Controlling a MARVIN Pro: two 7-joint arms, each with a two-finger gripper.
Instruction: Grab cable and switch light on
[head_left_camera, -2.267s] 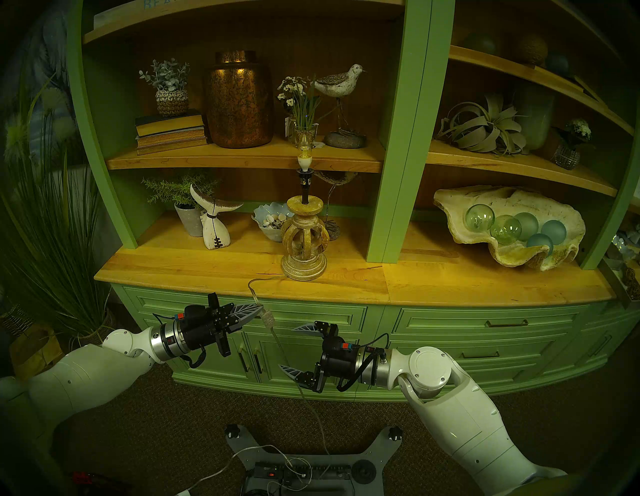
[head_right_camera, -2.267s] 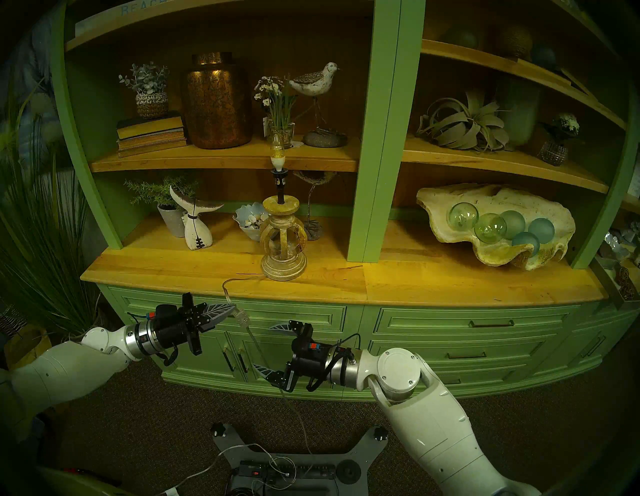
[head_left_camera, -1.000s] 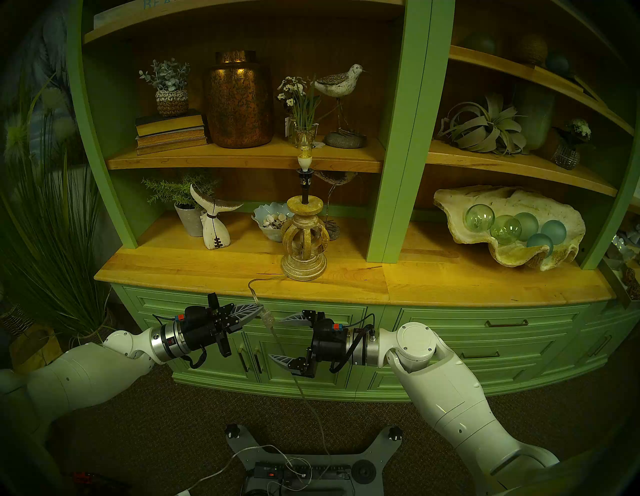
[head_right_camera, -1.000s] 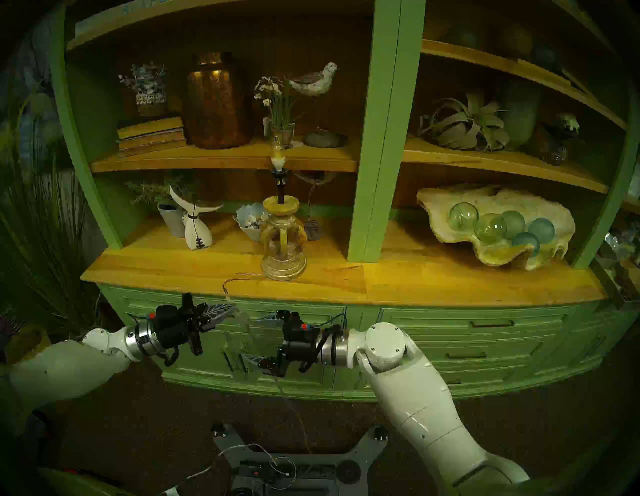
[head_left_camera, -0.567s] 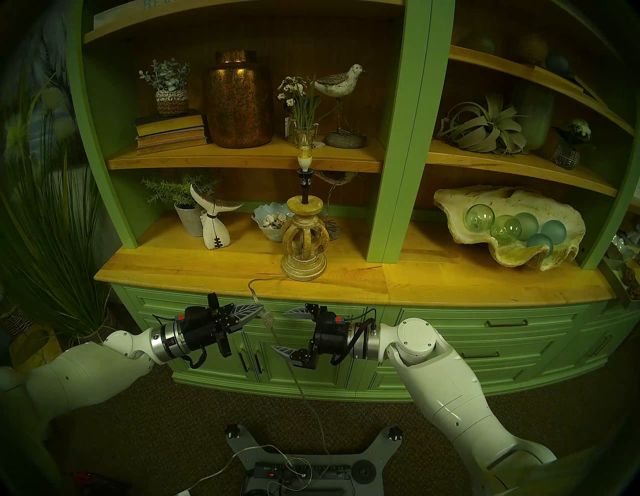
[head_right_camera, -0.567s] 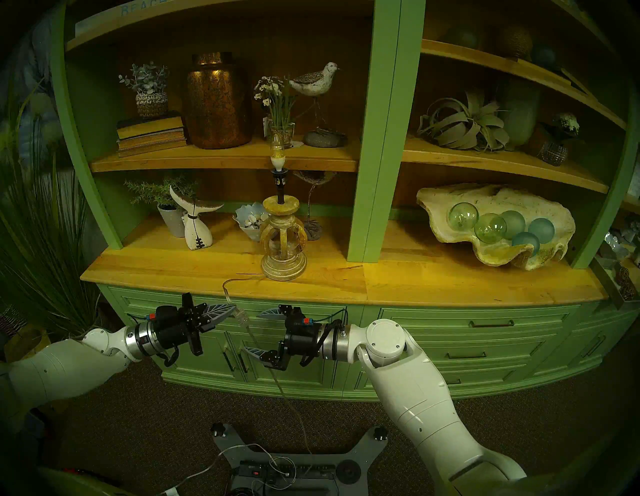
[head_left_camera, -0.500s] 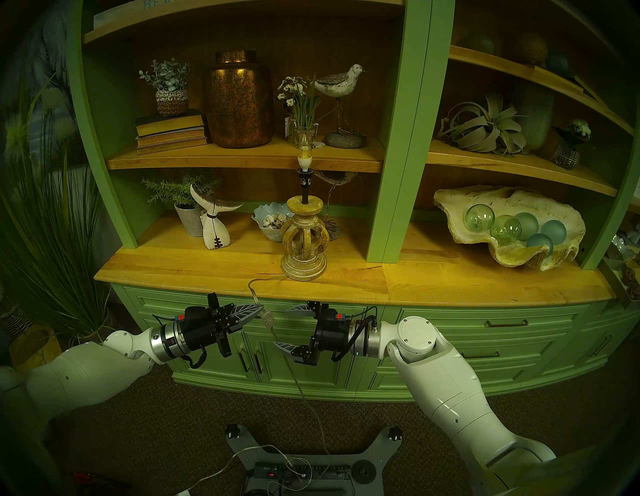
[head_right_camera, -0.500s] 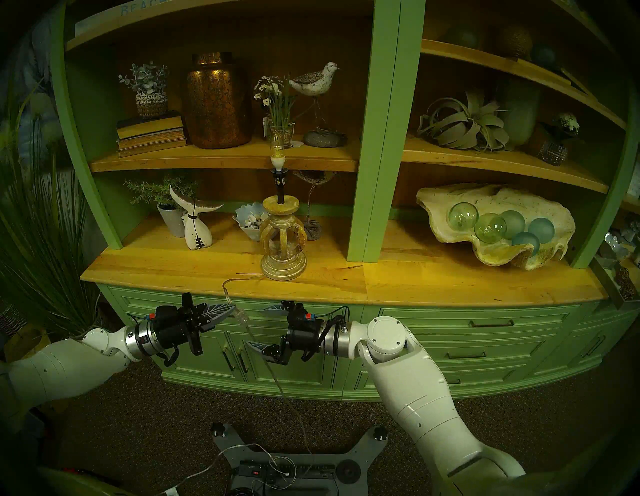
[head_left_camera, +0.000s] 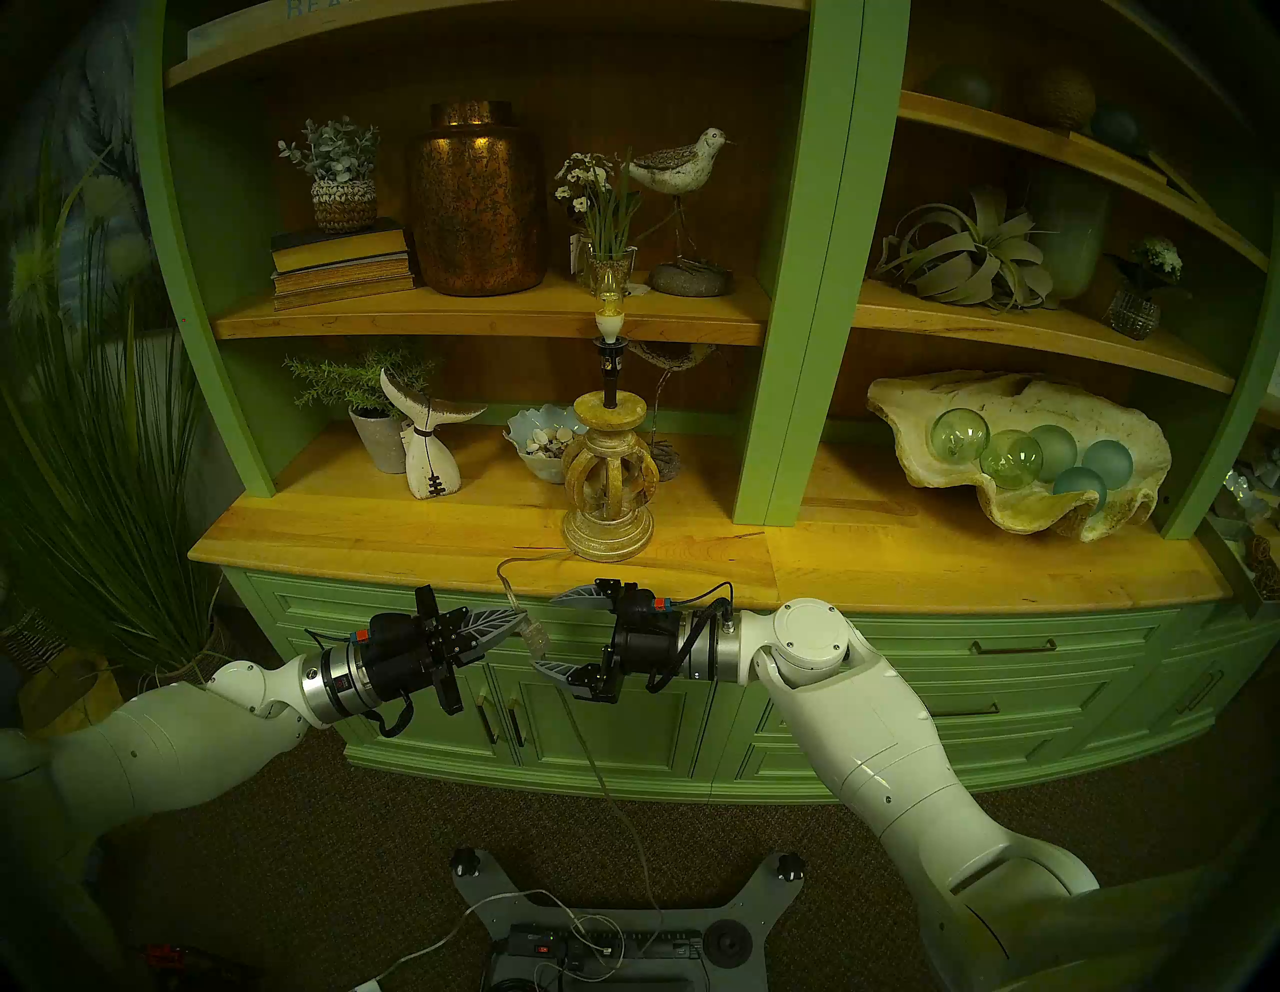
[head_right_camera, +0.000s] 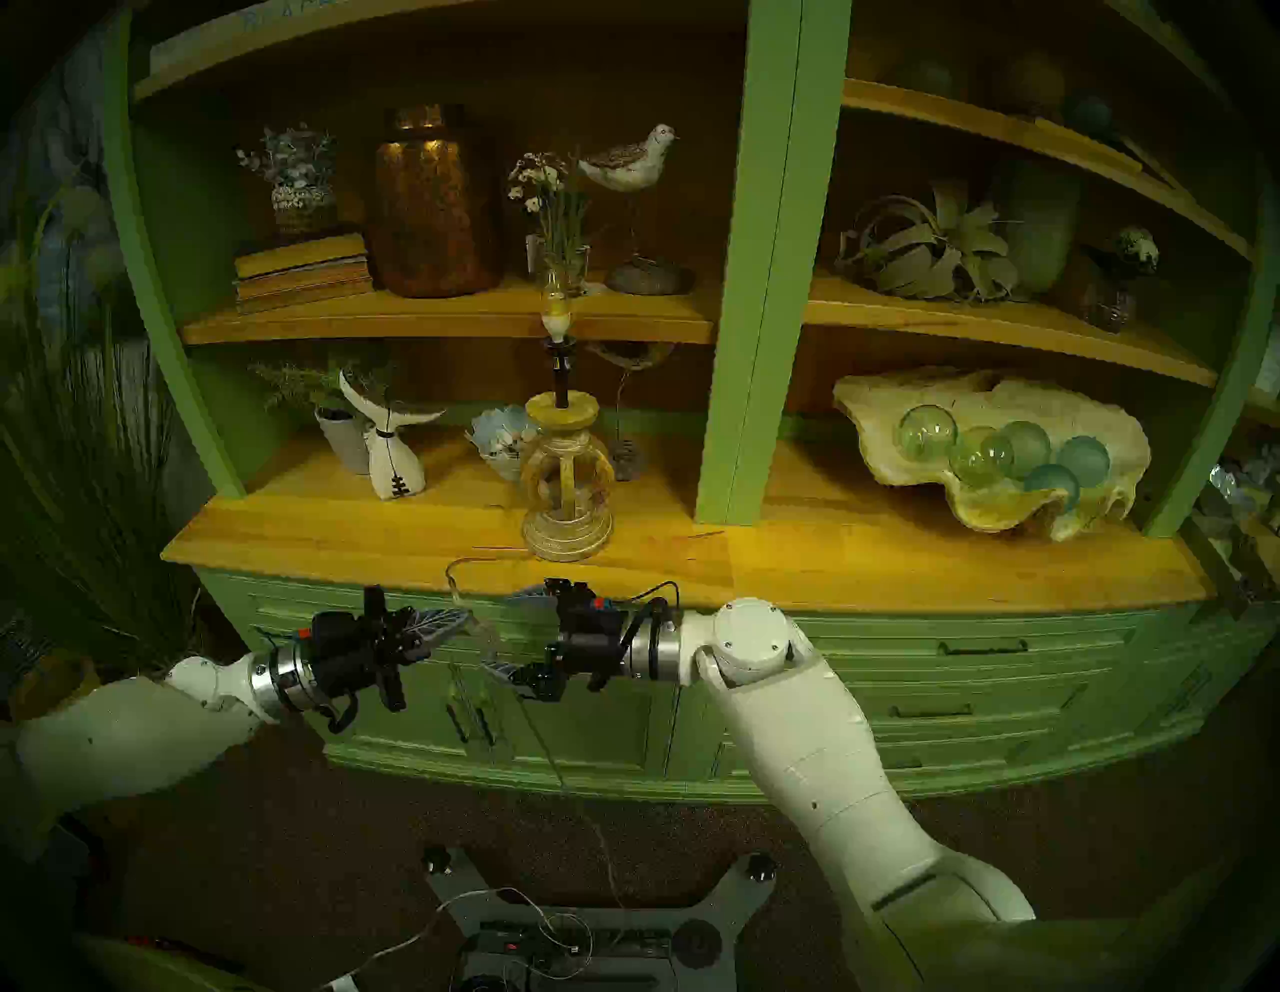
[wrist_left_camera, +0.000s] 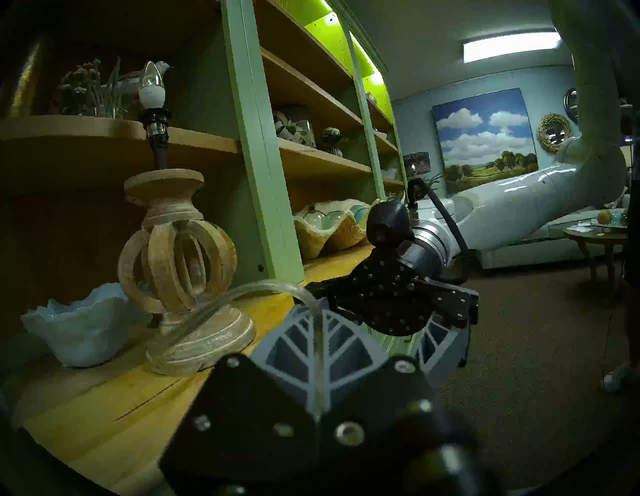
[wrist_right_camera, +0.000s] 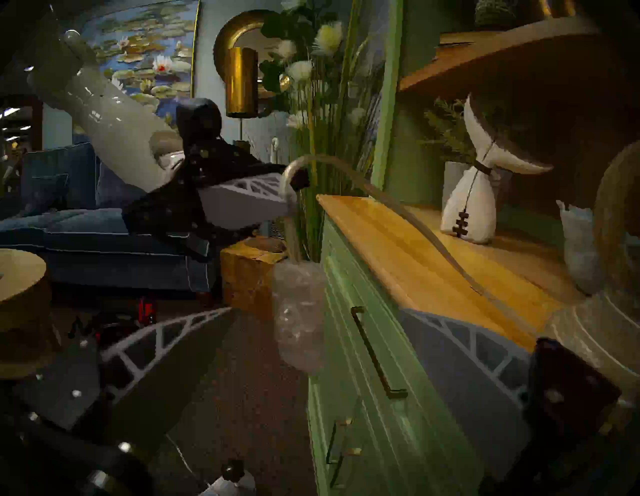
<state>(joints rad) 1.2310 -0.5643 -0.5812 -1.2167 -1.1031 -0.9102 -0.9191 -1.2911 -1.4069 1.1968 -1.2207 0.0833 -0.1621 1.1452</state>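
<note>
Two pincers meet in front of the green cabinet (head_left_camera: 623, 734), just below the front edge of its wooden surface (head_left_camera: 415, 547). The left pincer (head_left_camera: 516, 621) is clenched on the clear lamp cable (head_left_camera: 509, 589), its ribbed grey fingers (wrist_left_camera: 322, 343) pressed flat together with the cord running between them (the left wrist view shows the cord arching over the fingertips and down the seam). The right pincer (head_left_camera: 547, 632) is spread wide, one finger (head_left_camera: 578, 597) above and one (head_left_camera: 554, 668) below, and the cable's small clear inline switch (head_left_camera: 535, 635) hangs between them, just beside the left pincer's tip. In the right wrist view the switch (wrist_right_camera: 299, 311) shows as a blurred translucent block between the two open fingers; whether either finger touches it cannot be told.

From the left pincer the cable loops up over the surface edge to the foot of the lamp base (head_left_camera: 609, 485), a carved tan openwork ball standing on the surface near the green upright (head_left_camera: 783, 388). Below the switch the cord drops toward a black power strip (head_left_camera: 602, 943) on the floor. The light (head_left_camera: 609, 305), a candle-shaped bulb with a white base on a black stem, rises in front of the shelf edge and looks unlit in the left wrist view (wrist_left_camera: 151, 86).
</note>
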